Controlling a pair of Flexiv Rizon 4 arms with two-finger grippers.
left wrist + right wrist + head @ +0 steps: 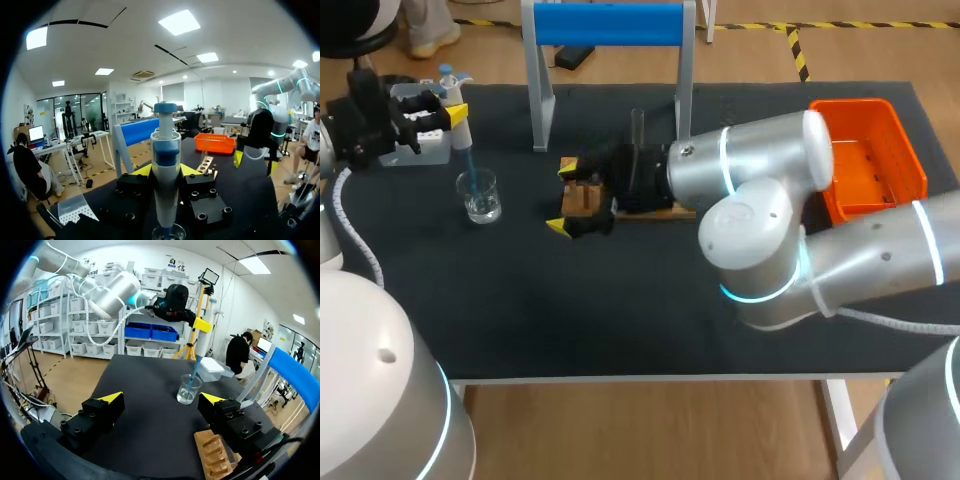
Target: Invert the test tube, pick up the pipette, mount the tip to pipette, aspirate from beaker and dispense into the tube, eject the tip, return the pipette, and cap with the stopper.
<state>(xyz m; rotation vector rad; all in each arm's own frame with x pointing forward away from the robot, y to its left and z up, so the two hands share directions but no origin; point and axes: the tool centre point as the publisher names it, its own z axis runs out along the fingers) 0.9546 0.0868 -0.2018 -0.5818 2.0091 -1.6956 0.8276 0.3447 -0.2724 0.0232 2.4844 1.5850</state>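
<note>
Dipping into one beaker (479, 197), one pipette (461, 130).

Dark matte-topped table (570, 300)

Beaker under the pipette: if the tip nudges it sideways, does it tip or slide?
Probably slides rather than tips: the beaker looks squat and wide-based on the dark mat. Likely light, since it's clear and seems to hold little liquid, so a small push from the pipette tip could shift it. Looks like glass, so rigid and possibly fragile.

Overhead plus two tabletop-level wrists, beaker (479, 195) shared.
</note>
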